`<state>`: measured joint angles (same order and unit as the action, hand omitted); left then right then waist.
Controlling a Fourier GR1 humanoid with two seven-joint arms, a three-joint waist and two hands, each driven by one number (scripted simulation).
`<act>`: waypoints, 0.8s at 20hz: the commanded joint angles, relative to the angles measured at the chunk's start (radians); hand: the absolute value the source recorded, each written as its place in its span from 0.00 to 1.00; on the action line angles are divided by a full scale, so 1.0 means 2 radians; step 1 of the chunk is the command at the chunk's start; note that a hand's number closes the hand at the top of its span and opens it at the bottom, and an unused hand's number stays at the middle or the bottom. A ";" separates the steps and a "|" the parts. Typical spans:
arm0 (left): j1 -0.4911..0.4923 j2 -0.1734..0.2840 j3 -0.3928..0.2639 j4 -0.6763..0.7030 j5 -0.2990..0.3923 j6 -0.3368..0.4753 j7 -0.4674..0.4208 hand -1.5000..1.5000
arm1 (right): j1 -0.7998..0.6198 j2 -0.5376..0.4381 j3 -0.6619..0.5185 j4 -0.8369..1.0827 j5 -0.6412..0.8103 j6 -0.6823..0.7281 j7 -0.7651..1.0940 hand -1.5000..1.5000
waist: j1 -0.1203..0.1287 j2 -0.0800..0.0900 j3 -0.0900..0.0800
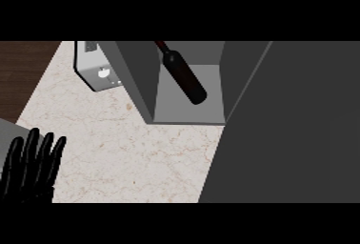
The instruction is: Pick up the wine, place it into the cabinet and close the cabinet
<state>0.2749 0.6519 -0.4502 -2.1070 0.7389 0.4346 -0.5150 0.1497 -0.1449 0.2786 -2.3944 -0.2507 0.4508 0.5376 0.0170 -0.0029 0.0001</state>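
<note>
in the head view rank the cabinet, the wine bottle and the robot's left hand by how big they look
1. cabinet, by far the largest.
2. left hand.
3. wine bottle.

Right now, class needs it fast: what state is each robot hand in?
Left hand: open, fingers straight up, resting at the lower left edge, holding nothing.
Right hand: not in view.

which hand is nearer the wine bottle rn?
Left, by default. The left hand rests open at the lower left edge, well away from the wine bottle inside the cabinet. The right hand isn't in view.
</note>
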 commanded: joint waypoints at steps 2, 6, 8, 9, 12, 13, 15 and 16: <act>0.071 0.035 0.086 -0.030 0.046 -0.057 -0.021 0.00 | -0.004 0.030 0.096 -0.053 0.026 -0.033 0.054 1.00 | 0.001 -0.002 -0.001; 0.122 0.042 0.127 -0.024 0.071 -0.105 -0.032 0.00 | -0.045 0.063 0.163 -0.052 0.084 -0.076 0.093 1.00 | 0.000 -0.002 -0.001; 0.152 0.056 0.157 -0.014 0.083 -0.150 -0.045 0.00 | -0.068 0.071 0.192 -0.028 0.119 -0.092 0.080 1.00 | 0.004 -0.003 -0.001; 0.146 0.045 0.139 -0.008 0.066 -0.141 -0.041 0.00 | -0.066 0.072 0.227 -0.051 0.137 -0.115 0.095 1.00 | -0.003 -0.003 -0.001; 0.158 0.074 0.212 -0.021 0.112 -0.160 -0.015 0.00 | -0.139 0.072 0.256 0.027 0.184 -0.166 0.064 1.00 | 0.002 -0.001 -0.001; 0.200 0.079 0.234 -0.031 0.119 -0.199 -0.033 0.00 | -0.147 0.072 0.252 0.028 0.184 -0.180 0.075 1.00 | 0.009 -0.003 -0.001; 0.178 0.075 0.251 -0.003 0.129 -0.215 -0.032 0.00 | -0.217 0.072 0.253 0.064 0.197 -0.217 0.078 1.00 | 0.007 -0.001 -0.001; 0.178 0.076 0.247 -0.007 0.125 -0.216 -0.022 0.00 | -0.244 0.072 0.262 0.079 0.205 -0.232 0.087 1.00 | 0.005 -0.001 -0.001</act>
<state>0.6114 0.7874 -0.0309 -2.1349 0.9501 0.0704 -0.5753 -0.1751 -0.0066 0.7580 -2.3204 0.0969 0.0947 0.6901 0.0267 -0.0066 -0.0021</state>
